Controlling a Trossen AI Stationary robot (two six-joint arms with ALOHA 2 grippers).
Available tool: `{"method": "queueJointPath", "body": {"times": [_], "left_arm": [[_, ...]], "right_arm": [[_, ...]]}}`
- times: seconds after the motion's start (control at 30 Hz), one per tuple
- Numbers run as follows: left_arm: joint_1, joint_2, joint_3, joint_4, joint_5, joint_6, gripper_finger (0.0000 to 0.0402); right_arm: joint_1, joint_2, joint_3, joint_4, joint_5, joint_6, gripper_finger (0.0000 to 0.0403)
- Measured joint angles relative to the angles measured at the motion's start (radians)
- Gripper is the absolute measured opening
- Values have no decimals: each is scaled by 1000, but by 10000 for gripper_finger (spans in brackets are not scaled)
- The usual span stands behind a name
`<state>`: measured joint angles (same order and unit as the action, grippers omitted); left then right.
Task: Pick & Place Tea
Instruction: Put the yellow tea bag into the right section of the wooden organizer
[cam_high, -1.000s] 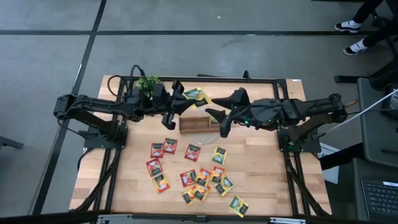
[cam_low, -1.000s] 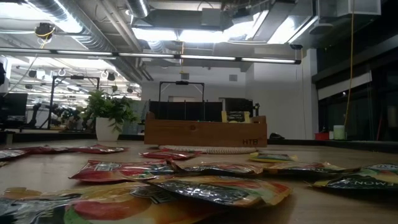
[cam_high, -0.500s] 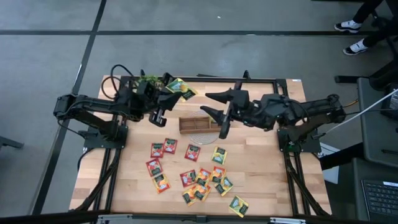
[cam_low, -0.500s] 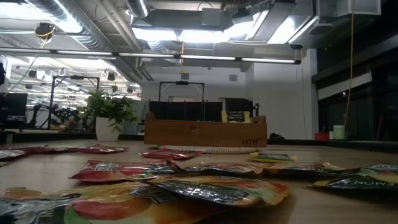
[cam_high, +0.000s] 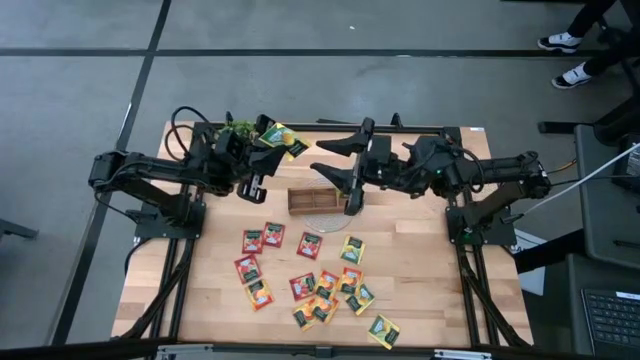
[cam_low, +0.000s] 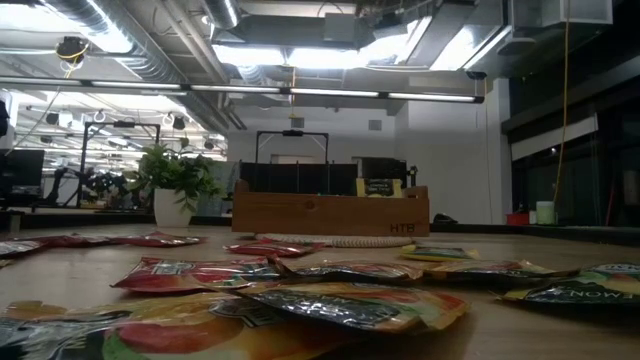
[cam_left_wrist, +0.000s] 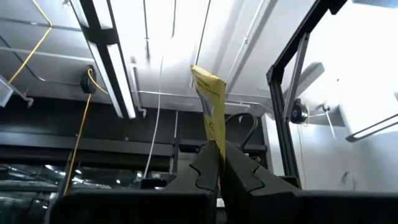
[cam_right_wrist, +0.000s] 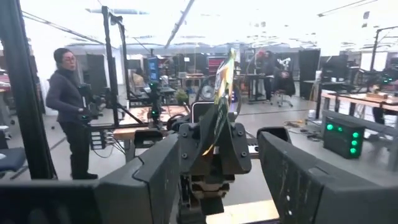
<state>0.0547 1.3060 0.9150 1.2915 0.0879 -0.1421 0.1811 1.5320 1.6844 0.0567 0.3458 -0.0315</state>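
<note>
My left gripper (cam_high: 268, 148) is raised over the table's far left, by the potted plant (cam_high: 238, 130), and points upward. It is shut on a yellow-green tea sachet (cam_high: 284, 138). My right gripper (cam_high: 320, 160) hangs open above the wooden tray (cam_high: 318, 200), level and facing the left gripper, with nothing between its fingers (cam_right_wrist: 149, 177). The right wrist view shows the held sachet (cam_right_wrist: 222, 84) edge-on. Several red, orange and yellow-green sachets (cam_high: 305, 275) lie flat on the table nearer the front. One yellow sachet (cam_low: 378, 187) stands in the tray (cam_low: 330, 212). My left gripper pinches the sachet's lower edge (cam_left_wrist: 211, 142) between its two fingers (cam_left_wrist: 202, 168). The fingers come from below and slant upward. The sachet stands up above the fingertips, lifted clear of table and tray, and shows almost edge-on in the left wrist view.
The tray sits on a round mat near the table's far middle. A black frame (cam_high: 440, 130) runs round the table's edge. A person (cam_right_wrist: 68, 106) stands in the room beyond the table. Feet (cam_high: 570, 45) show on the floor at far right.
My left gripper has drawn back from over the tray toward the table's far left and tipped upward, carrying the sachet with it. My right gripper has risen, turned from slanting down to level, rolled, and shifted left toward the left gripper, staying open.
</note>
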Motion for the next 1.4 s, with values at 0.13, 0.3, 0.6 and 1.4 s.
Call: {"method": "queueJointPath", "body": {"times": [0.13, 0.3, 0.6, 1.4], "left_arm": [[0, 0, 0, 9, -1, 35, 2], [0, 0, 0, 23, 0, 94, 3], [0, 0, 0, 22, 2, 118, 2], [0, 0, 0, 14, -4, 201, 2]], "right_arm": [[-17, 17, 0, 50, -33, 1, 213], [-31, 36, 0, 70, -37, 2, 213], [-70, 55, 0, 112, -113, 78, 213], [-103, 83, 0, 166, -156, 109, 145]]}}
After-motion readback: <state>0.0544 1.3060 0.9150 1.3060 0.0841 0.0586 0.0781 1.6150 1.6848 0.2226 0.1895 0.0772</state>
